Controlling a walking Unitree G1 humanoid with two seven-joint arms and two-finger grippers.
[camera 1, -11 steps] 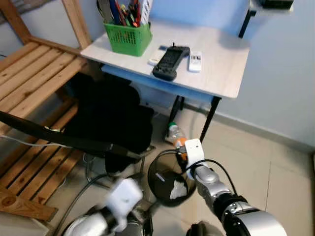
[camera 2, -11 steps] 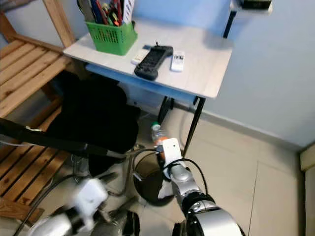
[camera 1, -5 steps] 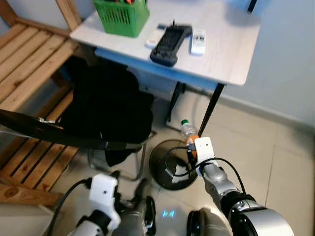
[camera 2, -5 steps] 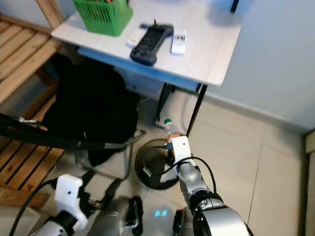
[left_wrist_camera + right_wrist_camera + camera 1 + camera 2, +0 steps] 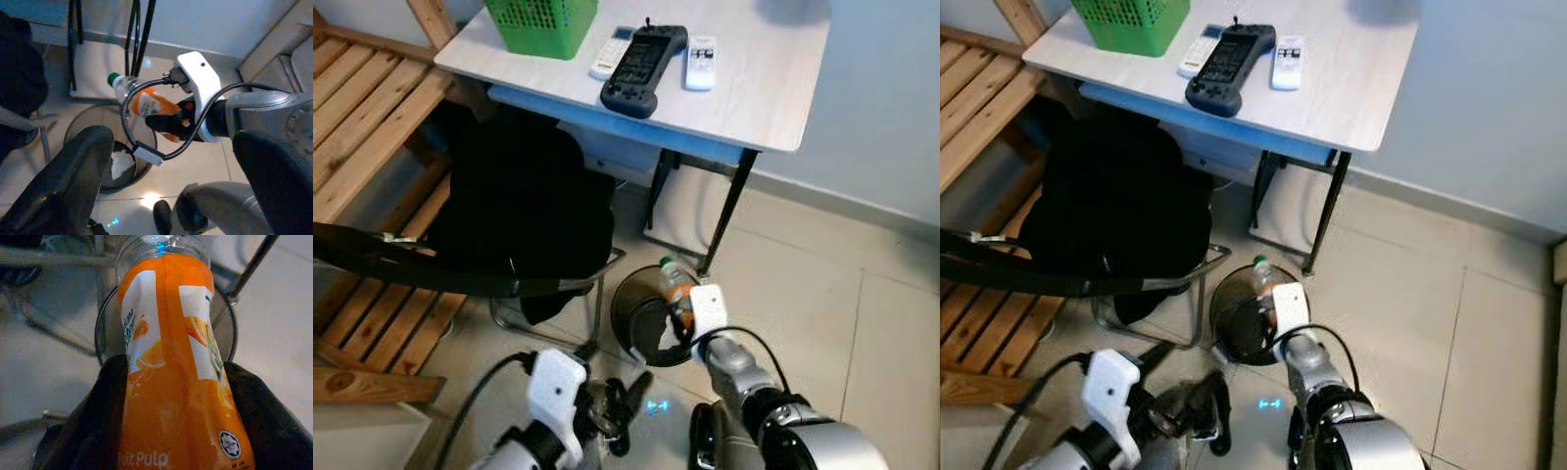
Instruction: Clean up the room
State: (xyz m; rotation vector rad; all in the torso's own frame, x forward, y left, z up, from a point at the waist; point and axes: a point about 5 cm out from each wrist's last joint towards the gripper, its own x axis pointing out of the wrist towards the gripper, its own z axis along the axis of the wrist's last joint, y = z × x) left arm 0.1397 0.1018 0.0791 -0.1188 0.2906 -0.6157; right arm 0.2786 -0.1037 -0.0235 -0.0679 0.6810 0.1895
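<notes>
At about seven o'clock in the head view, low over the floor tiles, the left end effector (image 5: 612,411) hangs with its two black fingers spread apart and nothing between them. At five o'clock, the right end effector (image 5: 683,315) has its fingers clamped around the lower body of an orange-labelled plastic juice bottle (image 5: 674,284), held just above the round black waste bin (image 5: 628,305) below the desk (image 5: 754,88). The bottle looks nearly empty, so likely light, thin-walled and slightly slippery; gripping mid-label seems safest.
</notes>
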